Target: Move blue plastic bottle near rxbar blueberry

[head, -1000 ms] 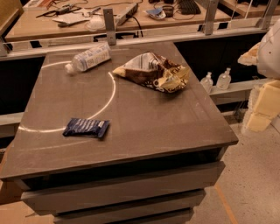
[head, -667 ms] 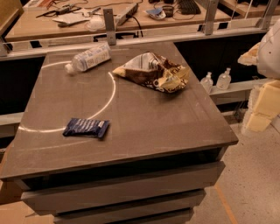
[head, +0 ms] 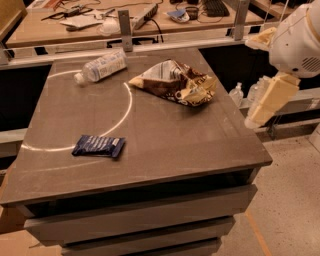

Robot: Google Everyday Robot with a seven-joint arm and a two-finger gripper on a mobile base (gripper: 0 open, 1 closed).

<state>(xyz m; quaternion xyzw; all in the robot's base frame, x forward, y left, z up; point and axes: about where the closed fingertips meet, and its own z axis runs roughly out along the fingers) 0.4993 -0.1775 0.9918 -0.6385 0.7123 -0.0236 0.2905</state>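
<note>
Lab-ish workshop: a workbench [head: 45, 35] littered with cables [head: 159, 28] and a keyboard [head: 217, 7] is seen behind the surface [head: 165, 135]; gripper [head: 260, 112] off its right edge.

Table [head: 200, 145] mid-frame; bottle [head: 101, 65] lying on its side at the far left corner, cap toward the left edge; bag [head: 175, 82] on the far half, right of the bottle and apart from it; bar [head: 98, 146] flat on the near left part, well apart from the bottle, in front of it and left of the bag. Gripper [head: 267, 100] off the table's right edge, beside the middle of that edge, touching nothing; small bottles [head: 236, 94] just left of it, standing lower than the tabletop. Desk [head: 45, 35] behind the table, past a rail, clutter on top.
</note>
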